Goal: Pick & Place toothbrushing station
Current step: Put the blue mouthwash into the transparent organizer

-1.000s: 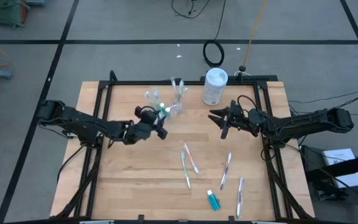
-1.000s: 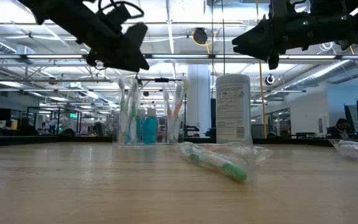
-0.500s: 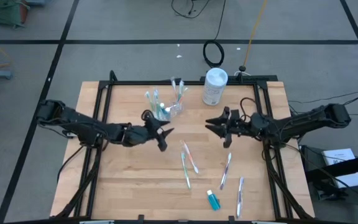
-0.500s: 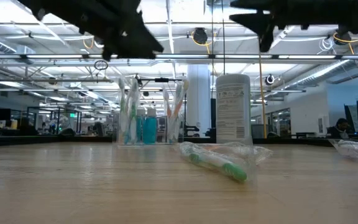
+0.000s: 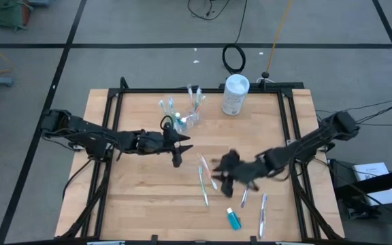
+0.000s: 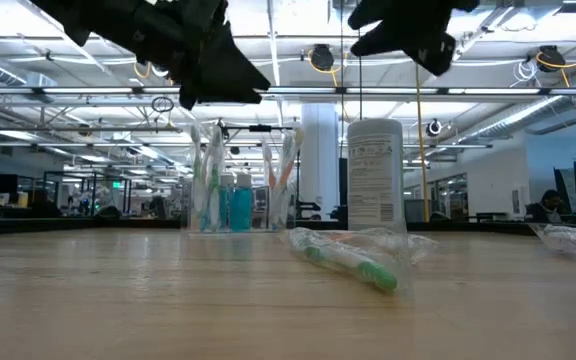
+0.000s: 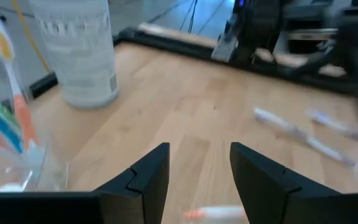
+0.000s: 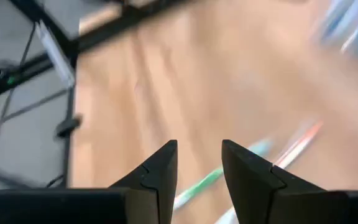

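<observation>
In the high view the clear plastic cup (image 5: 190, 120) stands upright in the upper middle of the wooden counter (image 5: 141, 204), holding several toothbrushes (image 5: 197, 97) and a blue tube; in the low view it shows left of centre with brushes standing in it. The white canister (image 5: 235, 94) stands to its right, near the counter's upper edge. The left gripper (image 5: 180, 145) hovers just below the cup, its fingers (image 7: 145, 174) spread apart and empty, with bare wood between them. The right gripper (image 5: 222, 170) hangs over the lower middle of the counter, beside a pair of loose toothbrushes (image 5: 205, 178) lying flat; its fingers (image 8: 160, 168) stand apart with nothing between them, a green and an orange-tipped brush showing past them. More wrapped brushes (image 5: 262, 214) and a small blue tube (image 5: 233, 219) lie toward the lower right.
</observation>
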Robot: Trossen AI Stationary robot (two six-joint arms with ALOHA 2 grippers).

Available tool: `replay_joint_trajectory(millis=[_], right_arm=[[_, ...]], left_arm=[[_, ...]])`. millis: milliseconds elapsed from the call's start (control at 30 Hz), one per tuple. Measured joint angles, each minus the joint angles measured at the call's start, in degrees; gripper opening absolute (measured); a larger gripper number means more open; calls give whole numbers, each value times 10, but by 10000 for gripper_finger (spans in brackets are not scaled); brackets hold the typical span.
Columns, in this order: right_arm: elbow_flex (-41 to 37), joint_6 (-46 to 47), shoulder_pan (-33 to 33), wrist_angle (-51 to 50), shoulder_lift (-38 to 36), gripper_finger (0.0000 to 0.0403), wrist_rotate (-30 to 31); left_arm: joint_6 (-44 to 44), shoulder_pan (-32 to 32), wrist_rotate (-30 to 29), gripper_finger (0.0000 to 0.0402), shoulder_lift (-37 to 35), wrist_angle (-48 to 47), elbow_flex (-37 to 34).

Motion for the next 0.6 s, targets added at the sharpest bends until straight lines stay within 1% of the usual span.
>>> replay_joint_trajectory(millis=[33,67,100,233,333,400,600], right_arm=[[20,34,8,-25,23,116,-14],[39,65,15,-46,46,116,-41],[54,93,22,-60,70,116,-81],[107,146,43,-54,147,116,-240],[121,205,60,-48,175,116,-308],[121,256,68,-59,185,116,-335],[120,423,90,-151,195,116,-341]], left_arm=[[0,0,0,175,0,-7,0],[-1,0,0,175,0,-12,0],[-4,0,0,175,0,-16,0],[-6,0,0,175,0,-21,0],[-5,0,0,175,0,-20,0],[-2,0,0,175,0,-21,0],[-6,0,0,175,0,-34,0]])
